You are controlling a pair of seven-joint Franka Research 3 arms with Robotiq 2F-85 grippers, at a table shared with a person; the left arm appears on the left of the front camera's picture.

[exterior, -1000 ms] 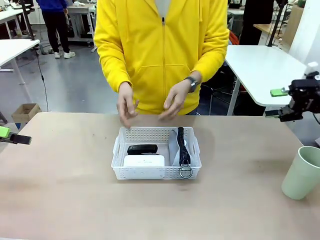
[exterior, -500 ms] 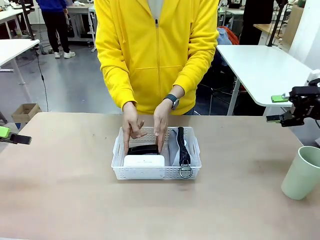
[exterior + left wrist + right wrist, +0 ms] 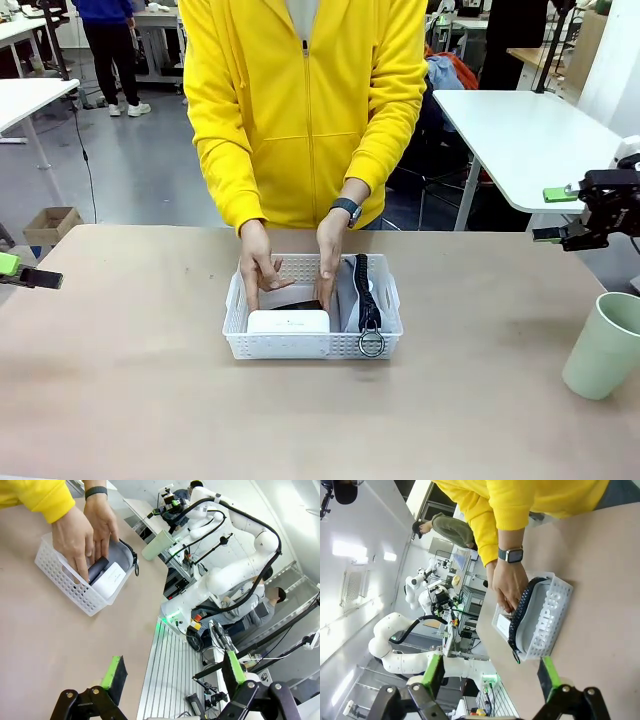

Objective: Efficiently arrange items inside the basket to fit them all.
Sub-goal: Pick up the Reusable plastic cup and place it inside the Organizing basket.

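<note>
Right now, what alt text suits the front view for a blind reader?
A person in a yellow hoodie has both hands in a white basket mid-table, beside a white box and grey pouch. A green cup stands apart on the right.

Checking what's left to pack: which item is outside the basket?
The green cup, standing on the table at the robot's far right; the pouch and white box lie inside the basket.
</note>
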